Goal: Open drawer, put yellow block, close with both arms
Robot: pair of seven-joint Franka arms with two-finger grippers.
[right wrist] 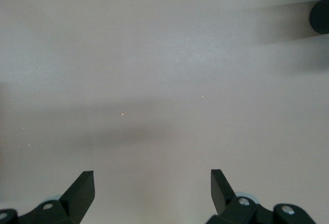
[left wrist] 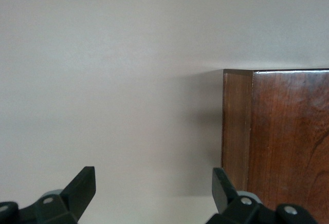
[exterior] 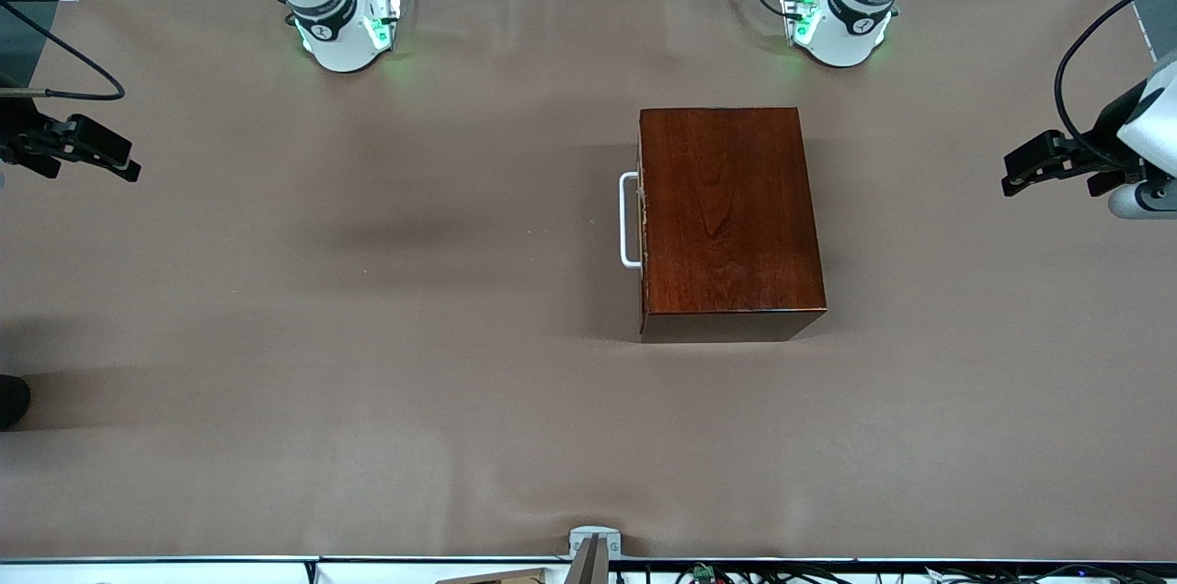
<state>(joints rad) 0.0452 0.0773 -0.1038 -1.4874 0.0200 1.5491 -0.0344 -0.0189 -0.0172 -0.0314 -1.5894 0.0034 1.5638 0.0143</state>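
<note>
A: Start at the jaws; how do they stand?

B: The left gripper (left wrist: pixel 154 188) has its jaws spread and released, grasping nothing; it hangs over the left arm's end of the bench (exterior: pixel 368 437), with a corner of the wooden box (exterior: pixel 726 221) in its wrist view; the right gripper (right wrist: pixel 152 188) is equally released and empty, over bare bench at the right arm's end.

A: Why so far out?

B: My reading is that both arms wait clear of the box, so nothing is in the way of the first reach; no step of the task looks begun.

A: And the drawer?

B: The drawer (exterior: pixel 643 221) is pushed fully in; only its pale front edge and the white handle (exterior: pixel 629 221) show, on the side of the box facing the right arm's end, which suggests the right arm is better placed to pull it.

A: The yellow block?

B: I cannot find it in any view.

A: Count, then.

B: Two arms, two grippers, one box, one drawer, one handle, no block in sight.
</note>
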